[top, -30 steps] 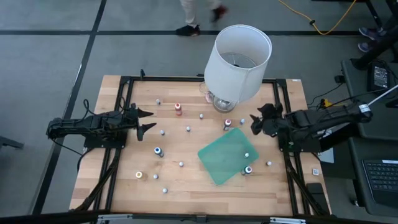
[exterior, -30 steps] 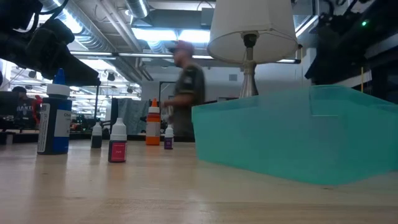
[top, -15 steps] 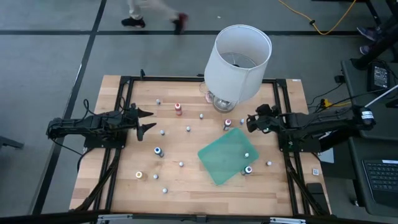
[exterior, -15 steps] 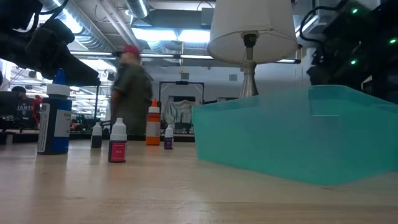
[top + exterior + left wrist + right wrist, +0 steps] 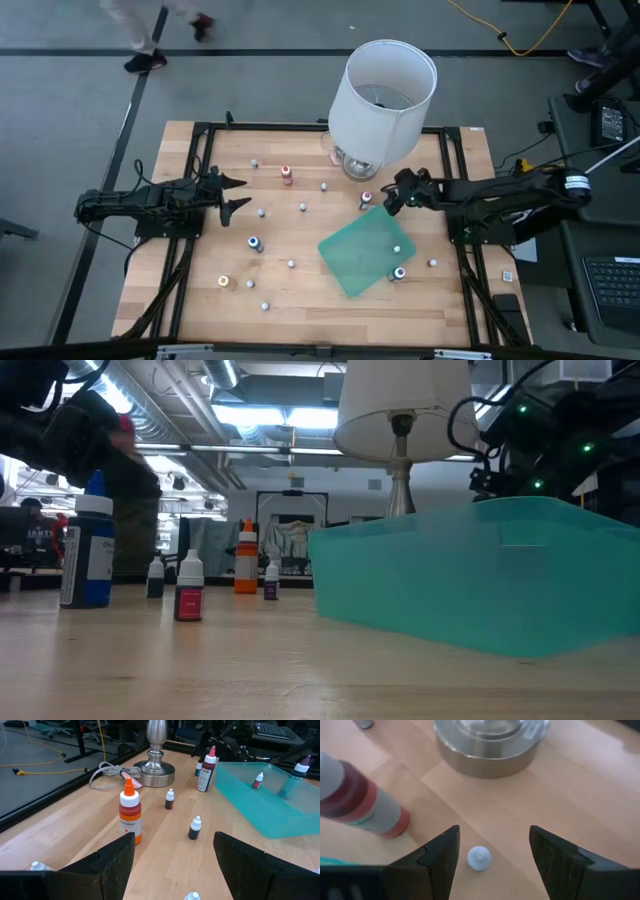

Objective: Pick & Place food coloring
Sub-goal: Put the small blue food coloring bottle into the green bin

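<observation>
Here the right gripper (image 5: 492,852) hangs open and empty — a white-capped food coloring bottle (image 5: 479,858) between its fingers.

Two dark jointed arms, black wedge-fingered left claw (image 5: 232,194), cabling

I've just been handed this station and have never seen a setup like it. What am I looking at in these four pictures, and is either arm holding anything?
Two dark robot arms work at a wooden table. One picture looks straight down, one looks level across the tabletop, and two come from cameras on the arms' wrists.

Scattered on the table are tiny food coloring bottles, a lamp and a green tray with one small bottle inside.

The left gripper waits, open and empty, near the table's left side. The right gripper has reached in beside the lamp base; its wrist camera shows open fingers on either side of a white-capped bottle, not gripping it. A larger red bottle stands close by.
</observation>
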Robot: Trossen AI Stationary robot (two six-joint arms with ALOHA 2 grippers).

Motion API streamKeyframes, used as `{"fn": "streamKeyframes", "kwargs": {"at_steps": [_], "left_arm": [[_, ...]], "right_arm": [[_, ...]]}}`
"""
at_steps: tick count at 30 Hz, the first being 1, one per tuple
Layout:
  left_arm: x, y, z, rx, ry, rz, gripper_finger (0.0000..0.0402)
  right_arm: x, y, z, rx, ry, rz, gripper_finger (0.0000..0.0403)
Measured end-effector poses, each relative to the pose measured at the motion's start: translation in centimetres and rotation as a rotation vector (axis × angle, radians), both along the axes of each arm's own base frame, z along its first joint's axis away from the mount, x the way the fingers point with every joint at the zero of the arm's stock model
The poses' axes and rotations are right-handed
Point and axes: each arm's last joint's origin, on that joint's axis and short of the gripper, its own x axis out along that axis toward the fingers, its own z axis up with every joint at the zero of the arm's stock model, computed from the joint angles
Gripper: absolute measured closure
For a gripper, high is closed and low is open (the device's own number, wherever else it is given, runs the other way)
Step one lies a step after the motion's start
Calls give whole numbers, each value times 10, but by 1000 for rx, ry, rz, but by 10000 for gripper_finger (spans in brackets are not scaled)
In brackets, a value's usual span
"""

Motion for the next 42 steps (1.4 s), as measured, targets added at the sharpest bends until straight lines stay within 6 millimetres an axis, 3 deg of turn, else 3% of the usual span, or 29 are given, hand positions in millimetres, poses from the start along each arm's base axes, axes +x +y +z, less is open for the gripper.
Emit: {"fn": "streamKeyframes", "kwargs": {"at_steps": [22,39,42], "left_arm": [[0,0,0,0,0,0,136],[0,0,0,0,0,0,136],[0,0,0,0,0,0,135]], "right_arm": [[1,1,-11,43,70,16,171],[1,2,-11,56,76,44,338],[1,3,-9,51,70,55,351]]}}
